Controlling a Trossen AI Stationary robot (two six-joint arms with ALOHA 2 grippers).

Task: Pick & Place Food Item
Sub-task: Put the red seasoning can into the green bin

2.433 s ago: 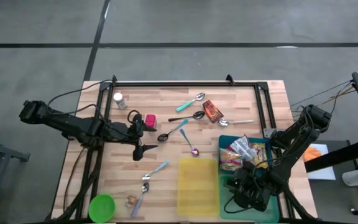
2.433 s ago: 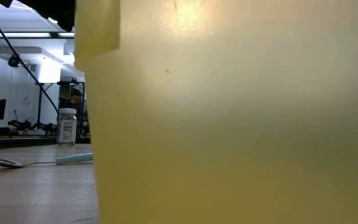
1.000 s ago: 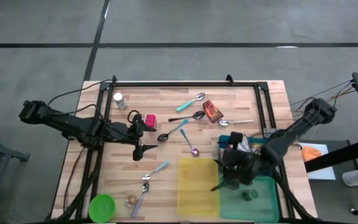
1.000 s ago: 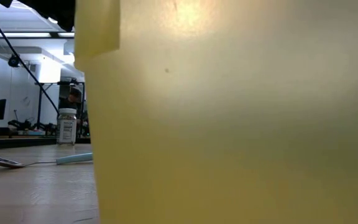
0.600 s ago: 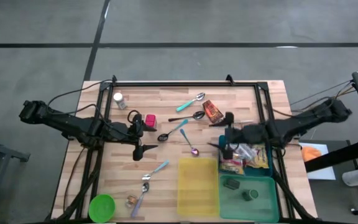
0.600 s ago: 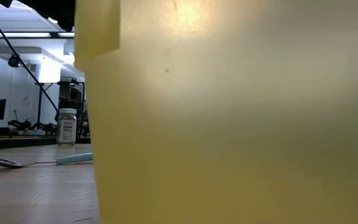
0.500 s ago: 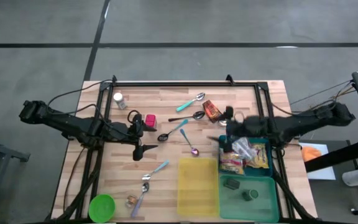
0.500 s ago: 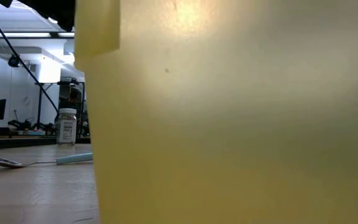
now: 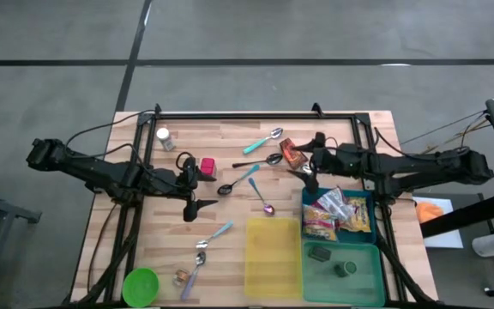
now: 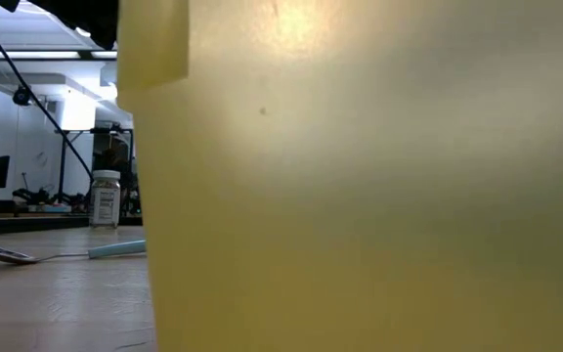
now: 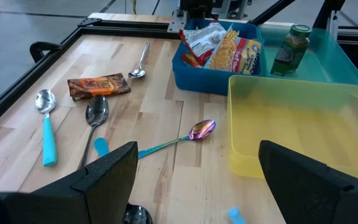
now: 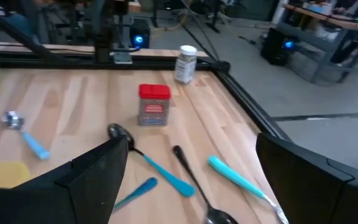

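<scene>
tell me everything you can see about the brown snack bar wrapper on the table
The brown snack bar is a flat, rectangular packet in a glossy brown wrapper with orange print. It lies flat on the wooden table, angled, not in any bin. A black-bowled spoon lies just beside it and a silver spoon on its other side. The right gripper hovers open right next to it, not holding it.

Flat brown snack bar on table

Snack packets lie in the bin beside the tray; spoons apparently scatter left.
</scene>
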